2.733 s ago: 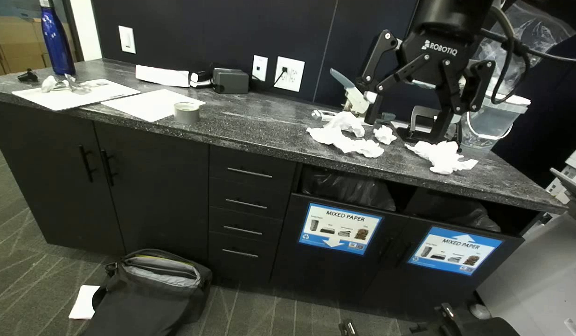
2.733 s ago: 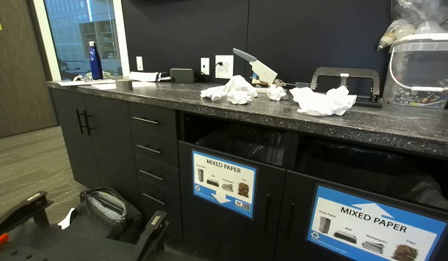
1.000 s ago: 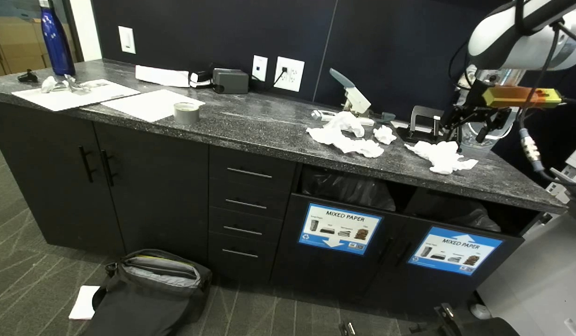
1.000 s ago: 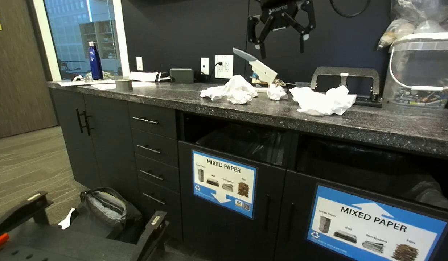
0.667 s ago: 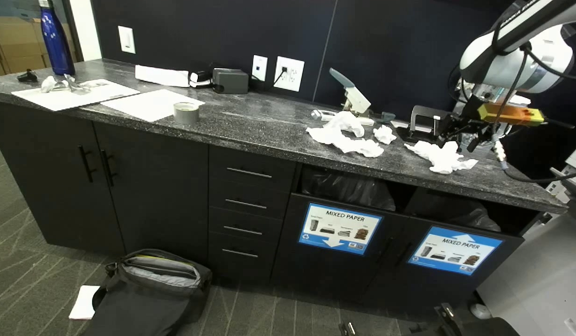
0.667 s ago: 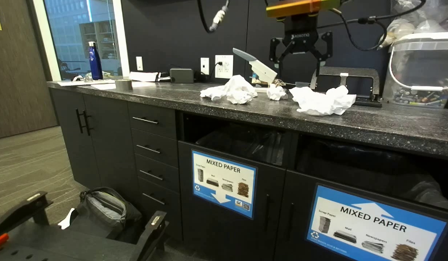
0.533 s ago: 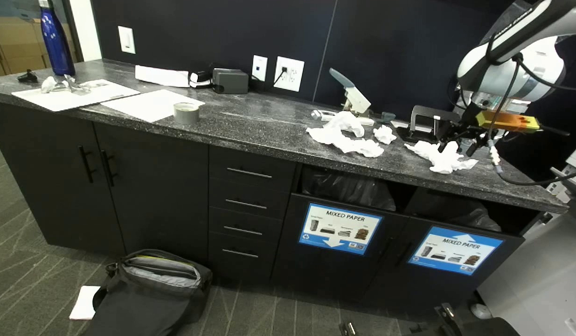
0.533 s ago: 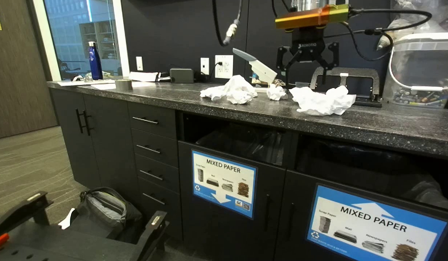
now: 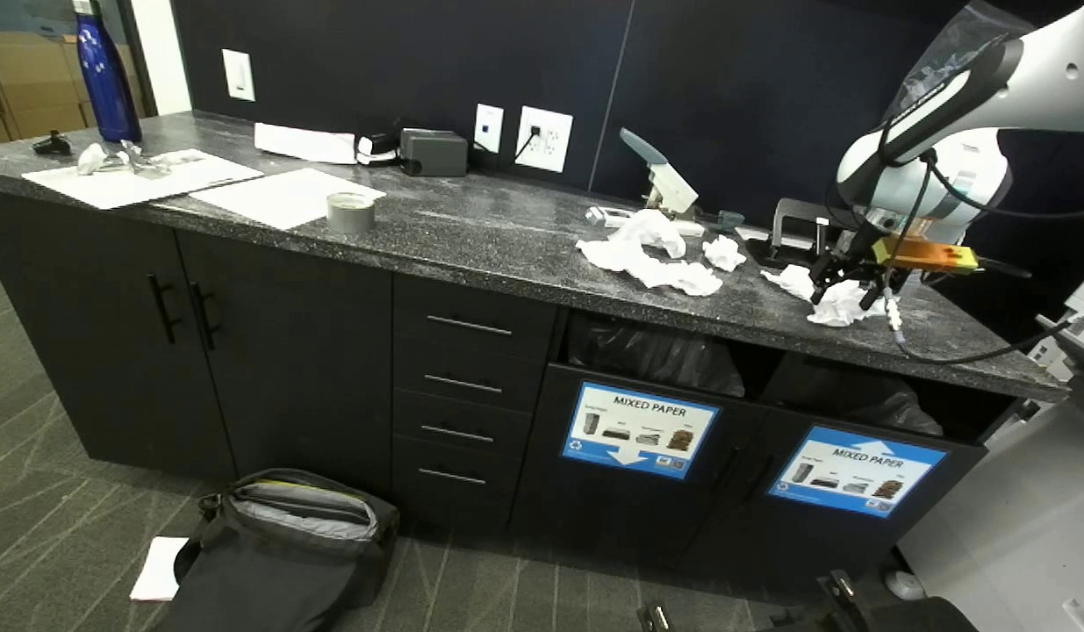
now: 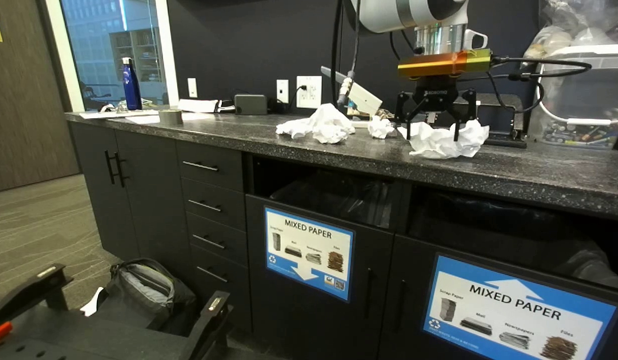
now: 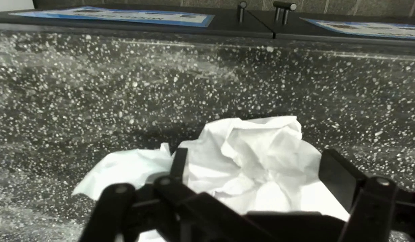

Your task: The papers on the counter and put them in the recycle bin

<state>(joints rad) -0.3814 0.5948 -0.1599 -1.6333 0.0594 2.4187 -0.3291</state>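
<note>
Dark and speckled, the counter point(image 9: 498, 230) has its back edge against a black wall point(image 9: 401, 61) and its front edge above two lined bin openings point(image 9: 656, 355) with Mixed Paper signs point(image 9: 640, 430) beneath; that likely explains the work at this end, where anything lifted past the front edge can drop in. Crumpled paper point(image 9: 651, 254) lies between those edges: a heap point(image 10: 323, 125), a small ball point(image 9: 724, 254) beside it, and a broad wad point(image 10: 436, 144) nearest the short edge. Over the broad wad hangs the gripper point(image 11: 256, 168), pointing down, its fingers point(image 11: 338, 178) spread wide on either side of the thick middle, pinching nothing; whether they touch it cannot be told. Straddling the bulk makes sense, since loose paper gives way and wants a deep bite, though a pale flap point(image 11: 126, 168) outside one finger in the wrist view may trail. Toward the back edge stand a stapler point(image 9: 673, 186) and a hole punch point(image 9: 796, 210), the latter just behind the broad wad, so a straight lift seems safest. Flat sheets point(image 9: 283, 195) by the front edge, toward the opposite corner, seem set apart from the job
</note>
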